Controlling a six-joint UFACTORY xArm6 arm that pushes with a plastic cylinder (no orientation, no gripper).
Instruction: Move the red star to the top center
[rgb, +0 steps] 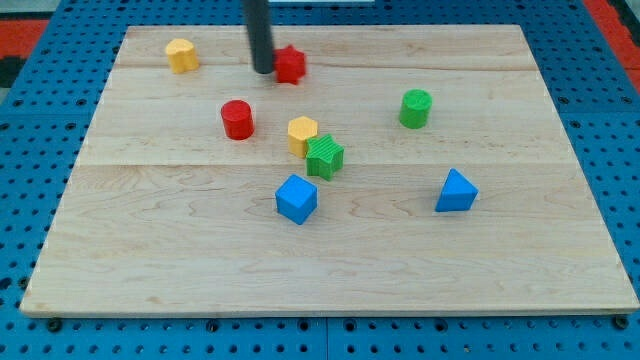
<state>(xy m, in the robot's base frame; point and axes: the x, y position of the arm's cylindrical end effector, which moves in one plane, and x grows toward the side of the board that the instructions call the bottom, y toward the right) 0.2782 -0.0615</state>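
A pale wooden board (330, 250) rests on a blue perforated bench. The red star (291, 64) sits near the view's top, slightly left of centre; its pointing direction and long axis cannot be made out. My tip (262, 71) touches its left side; the rod has no jaws. Count: two red, two yellow, two green, two blue blocks. Nearby: yellow block (181, 55), red cylinder (237, 119), yellow block (302, 134) touching green star (324, 157), green cylinder (415, 108), blue cube (296, 198), blue wedge (456, 191).
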